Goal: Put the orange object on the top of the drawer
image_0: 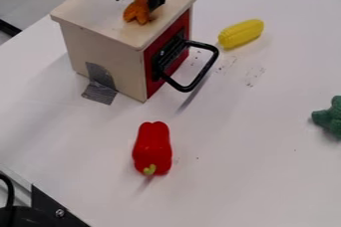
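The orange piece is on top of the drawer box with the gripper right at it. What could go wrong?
The open gripper has one finger beside the orange object, so withdrawing sideways might drag it. A push toward the red front could send it off the top, perhaps onto the handle.

Clock from the pale wooden box with red drawer front (105, 49), 12 = view top. Black loop handle (206, 69) juts out at 4, blocks low pass. Yellow corn-shaped toy (241, 33) at 3, tight gap to handle. Red pepper-shaped toy (152, 146) at 6, passable lane before box. Wide room between pepper and green lumpy object (328, 118), far out at 4.
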